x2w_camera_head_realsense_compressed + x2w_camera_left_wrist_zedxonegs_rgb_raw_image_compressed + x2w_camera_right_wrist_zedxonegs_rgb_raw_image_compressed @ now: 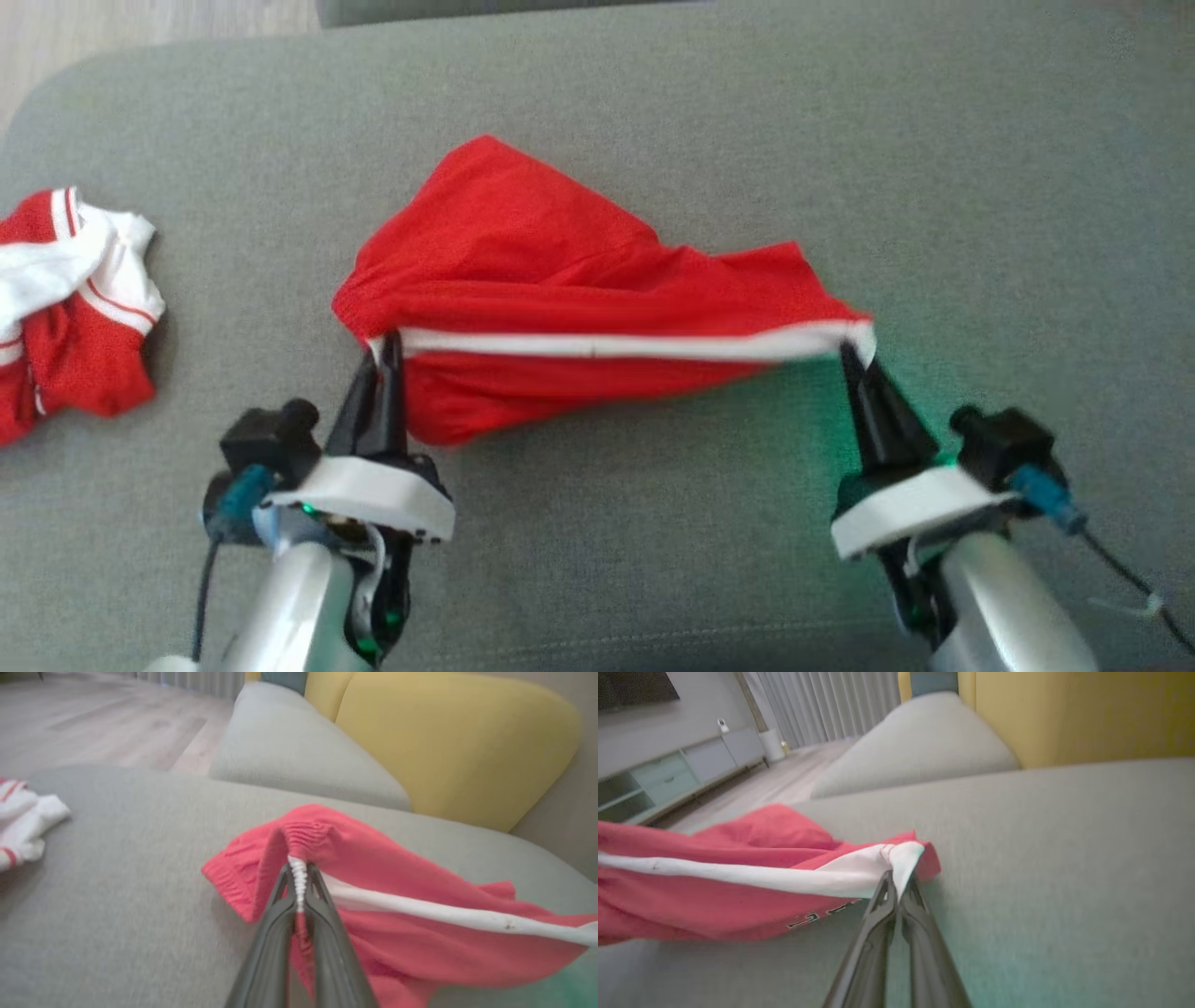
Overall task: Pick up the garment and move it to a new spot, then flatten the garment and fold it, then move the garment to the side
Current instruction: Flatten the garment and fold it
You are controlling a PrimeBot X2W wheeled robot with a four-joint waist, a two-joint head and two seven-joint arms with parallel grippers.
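Second garment (75, 308), red and white, lies crumpled at the left edge of the sofa (934, 187), well apart from the work. Grey cushion (299, 756) and yellow cushion (458, 742) stand behind the seat.

Garment (523, 252), red, sits mid-sofa. Its white stripe (616, 345) is stretched straight between both pincers.

Left pincer (387, 347): fingers together, clamped on the stripe's gathered waistband end.

Right pincer (848, 353): fingers together, clamped on the stripe's opposite end.

The garment's far part rests on the sofa.
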